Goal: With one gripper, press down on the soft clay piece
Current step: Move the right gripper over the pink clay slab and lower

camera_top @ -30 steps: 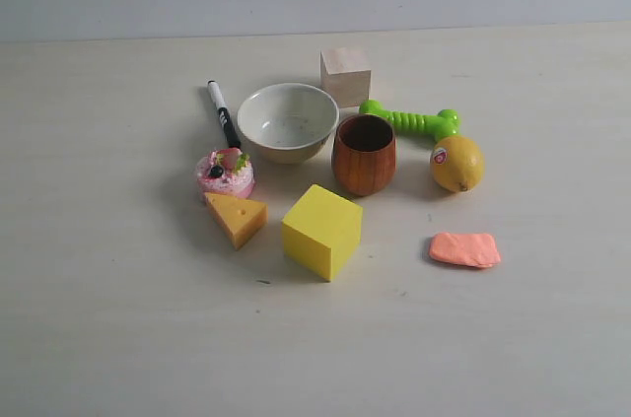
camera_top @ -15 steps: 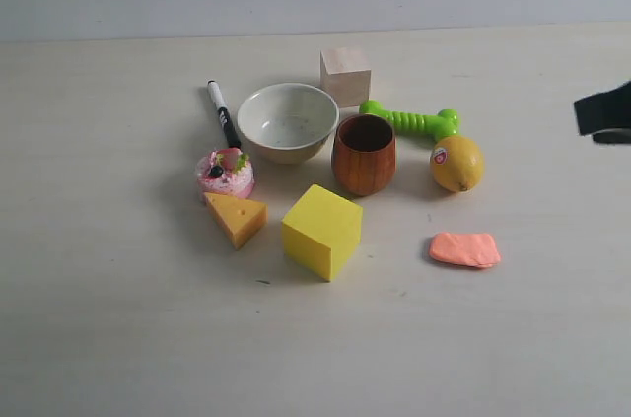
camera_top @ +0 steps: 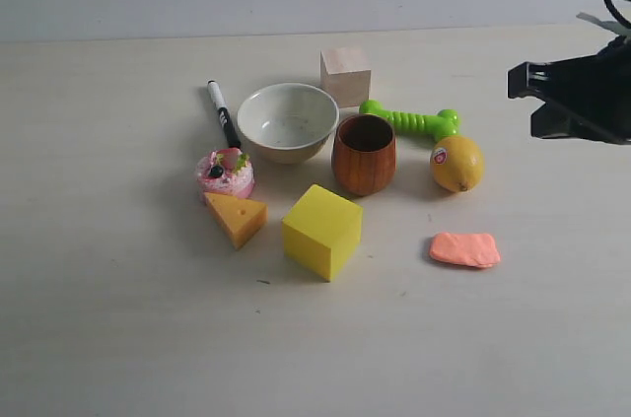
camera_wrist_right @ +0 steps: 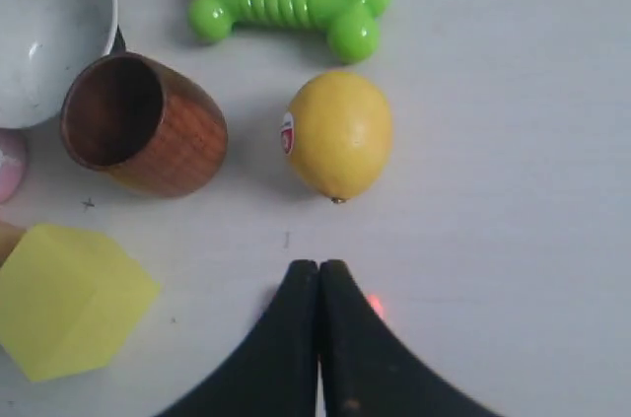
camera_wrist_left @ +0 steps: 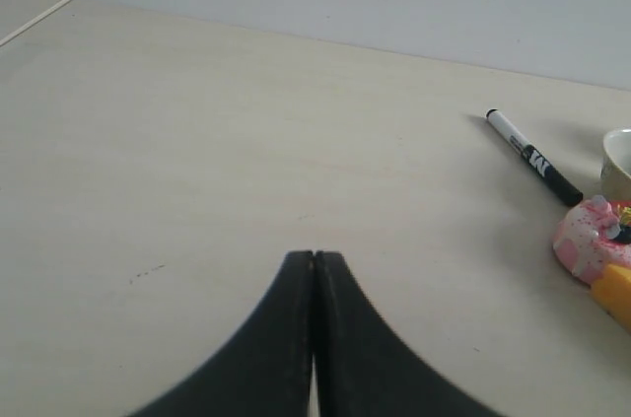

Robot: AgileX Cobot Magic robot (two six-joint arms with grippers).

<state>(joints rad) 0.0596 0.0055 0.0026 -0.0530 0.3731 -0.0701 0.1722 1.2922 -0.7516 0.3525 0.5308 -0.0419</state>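
1. Exterior view: one soft clay piece point(camera_top: 464, 249) is seen lying flat near one lemon point(camera_top: 456, 163), not touching it, with bare surface point(camera_top: 532, 338) on its near and right sides; the right arm point(camera_top: 582, 97) is seen at the frame's edge.
2. Left wrist view: the left gripper point(camera_wrist_left: 314, 259) is shown with jaws pressed together over bare surface; one marker point(camera_wrist_left: 533, 157) is seen.
3. Right wrist view: the right gripper point(camera_wrist_right: 317, 267) is shown with jaws closed, near the lemon.

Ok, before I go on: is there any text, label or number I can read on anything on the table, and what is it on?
No text can be read.
Sticker on the lemon: red and white, print too small to read.
Marker: white print on its black part, too blurred to read.
Nothing else in the three views shows any writing.
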